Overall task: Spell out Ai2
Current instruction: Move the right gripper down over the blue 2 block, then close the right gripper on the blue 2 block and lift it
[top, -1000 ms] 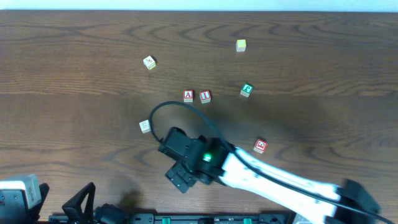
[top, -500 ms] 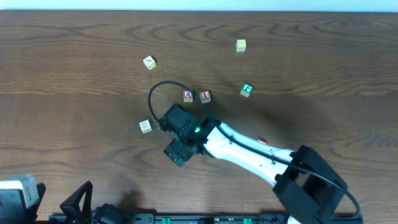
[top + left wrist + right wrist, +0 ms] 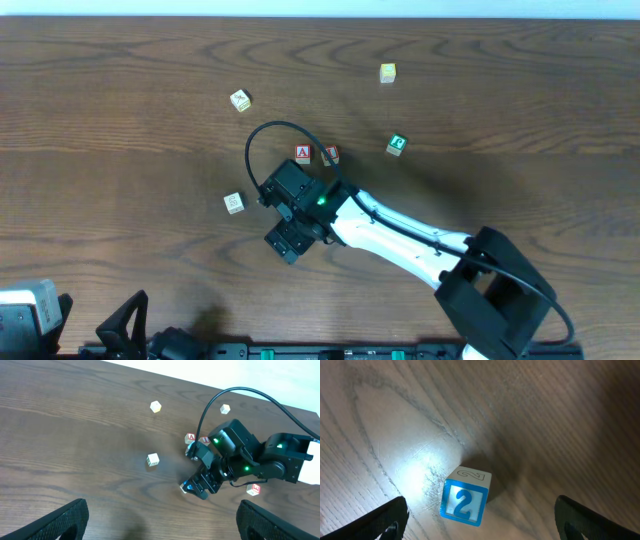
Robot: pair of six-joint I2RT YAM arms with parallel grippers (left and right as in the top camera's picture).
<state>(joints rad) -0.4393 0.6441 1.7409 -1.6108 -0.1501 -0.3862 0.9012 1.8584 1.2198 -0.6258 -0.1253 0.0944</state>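
A blue block with a "2" [image 3: 465, 502] stands on the wooden table between the wide-apart fingers of my open right gripper [image 3: 480, 522], touching neither. In the overhead view my right gripper [image 3: 290, 235] hides this block. A red "A" block [image 3: 303, 153] and a red "i" block [image 3: 330, 155] sit side by side just beyond the right wrist. They also show in the left wrist view, the "A" block [image 3: 190, 438] and the "i" block [image 3: 204, 440]. My left gripper [image 3: 162, 527] is open and empty near the front edge.
A green block [image 3: 397, 145], a yellow block [image 3: 387, 72] and two cream blocks [image 3: 240, 100] [image 3: 233, 203] lie scattered. Another red block [image 3: 254, 490] lies by the right arm, which hides it in the overhead view. A black cable [image 3: 262, 140] loops over the wrist.
My right arm has swung away from the front edge toward the "A" and "i" blocks and now covers the red block on the right. The left arm has not moved.
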